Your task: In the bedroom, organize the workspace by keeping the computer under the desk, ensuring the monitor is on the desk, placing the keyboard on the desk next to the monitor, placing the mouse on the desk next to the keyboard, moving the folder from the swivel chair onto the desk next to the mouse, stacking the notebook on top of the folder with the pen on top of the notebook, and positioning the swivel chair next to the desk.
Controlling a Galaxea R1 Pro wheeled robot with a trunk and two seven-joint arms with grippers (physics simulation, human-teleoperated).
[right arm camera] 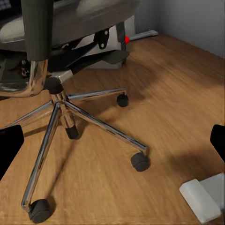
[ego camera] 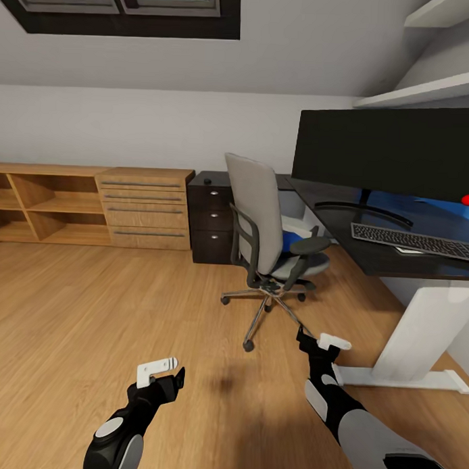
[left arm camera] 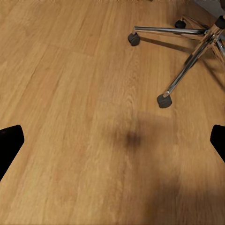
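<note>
Both my hands hang low over the wood floor (ego camera: 90, 310), left hand (ego camera: 167, 373) and right hand (ego camera: 318, 345) each with fingers apart and holding nothing, while the swivel chair (ego camera: 265, 222) carries the blue folder (ego camera: 290, 242) beside the table (ego camera: 369, 256) bearing monitor (ego camera: 386, 155) and keyboard (ego camera: 413, 241).
</note>
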